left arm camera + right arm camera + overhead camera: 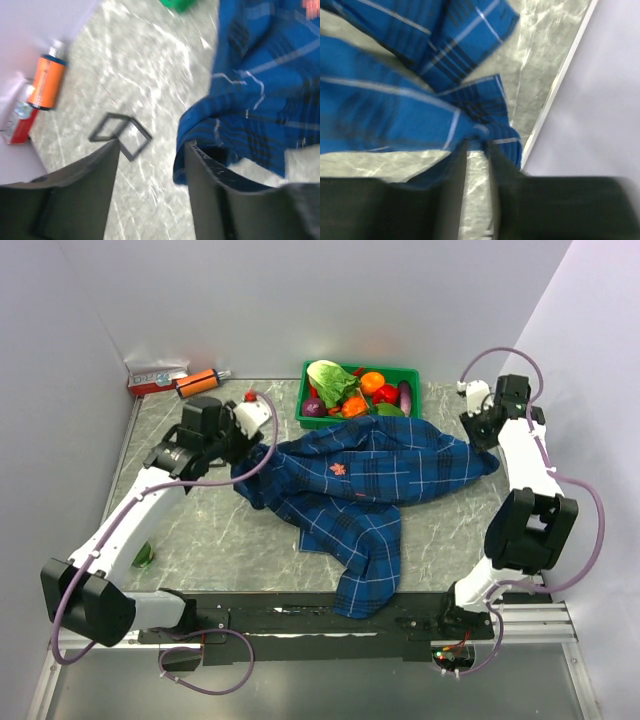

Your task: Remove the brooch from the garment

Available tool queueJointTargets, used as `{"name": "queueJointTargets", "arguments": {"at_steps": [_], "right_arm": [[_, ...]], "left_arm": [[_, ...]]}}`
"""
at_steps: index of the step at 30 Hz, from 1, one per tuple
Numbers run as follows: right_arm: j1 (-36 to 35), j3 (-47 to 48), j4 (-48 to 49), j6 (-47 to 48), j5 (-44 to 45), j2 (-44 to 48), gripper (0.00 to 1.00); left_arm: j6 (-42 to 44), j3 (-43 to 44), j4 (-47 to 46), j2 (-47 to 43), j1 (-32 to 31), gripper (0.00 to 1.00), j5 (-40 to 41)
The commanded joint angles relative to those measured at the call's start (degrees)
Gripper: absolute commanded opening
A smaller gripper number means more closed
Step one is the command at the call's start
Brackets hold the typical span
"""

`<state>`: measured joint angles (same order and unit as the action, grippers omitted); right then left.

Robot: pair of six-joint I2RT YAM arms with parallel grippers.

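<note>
The garment (360,485) is a navy plaid shirt, crumpled in the middle of the table, with one sleeve hanging over the near edge. The brooch (338,469) is a tiny pinkish-gold spot on top of the shirt, near its centre. My left gripper (234,448) is open at the shirt's left edge; in the left wrist view (152,150) the fabric (250,95) touches the right finger (210,190). My right gripper (480,436) is at the shirt's right corner. In the blurred right wrist view (479,145) its fingers are nearly together, with bunched fabric (485,127) at the tips.
A green basket (412,375) of vegetables stands behind the shirt. An orange bottle (197,382) and a red-and-white box (155,380) lie at the back left. A small green item (143,556) lies by the left arm. A black frame with two square openings lies on the table. Walls stand on either side.
</note>
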<state>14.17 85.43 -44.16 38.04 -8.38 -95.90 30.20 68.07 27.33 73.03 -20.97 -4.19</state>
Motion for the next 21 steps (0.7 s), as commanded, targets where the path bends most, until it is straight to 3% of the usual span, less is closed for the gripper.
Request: {"name": "queueJointTargets", "arguments": {"at_steps": [1,2,7,10,11,13,14,17,21], "right_arm": [[-2.7,5.4,-1.8,-3.7,0.9,6.5,0.43],[-3.9,5.7,-2.5,-4.0,0.4,7.9,0.45],[-9.9,-0.6,-3.1,-3.2,-3.6,14.4,0.48],[-13.7,-8.2,0.3,-3.1,-7.9,17.5,0.47],[-13.9,-9.2,1.3,-3.9,-9.7,17.3,0.47],[-16.0,-9.5,1.3,-7.3,-14.2,15.7,0.45],[-16.5,-9.1,1.0,-8.6,-14.9,13.5,0.45],[-18.0,-7.0,1.5,-12.6,-17.5,8.9,0.42],[-18.9,-6.9,4.3,-16.1,-19.0,3.1,0.40]], "left_arm": [[-3.6,6.0,-2.5,-1.2,0.1,0.63,0.5],[-4.2,6.5,-2.2,-1.4,-0.1,0.72,0.1],[-8.3,8.0,-2.0,-2.3,-1.0,0.72,-6.9],[-10.9,7.9,-1.5,0.9,-3.9,0.60,-15.2],[-11.8,8.0,-1.5,2.1,-4.9,0.48,-16.5],[-14.6,8.2,-3.1,6.1,-7.1,0.37,-20.2],[-15.4,8.3,-3.9,7.5,-7.6,0.25,-20.9],[-14.7,9.6,-5.5,15.0,-8.3,0.09,-23.8],[-9.5,13.5,-3.2,26.2,-8.3,0.03,-24.6]]}}
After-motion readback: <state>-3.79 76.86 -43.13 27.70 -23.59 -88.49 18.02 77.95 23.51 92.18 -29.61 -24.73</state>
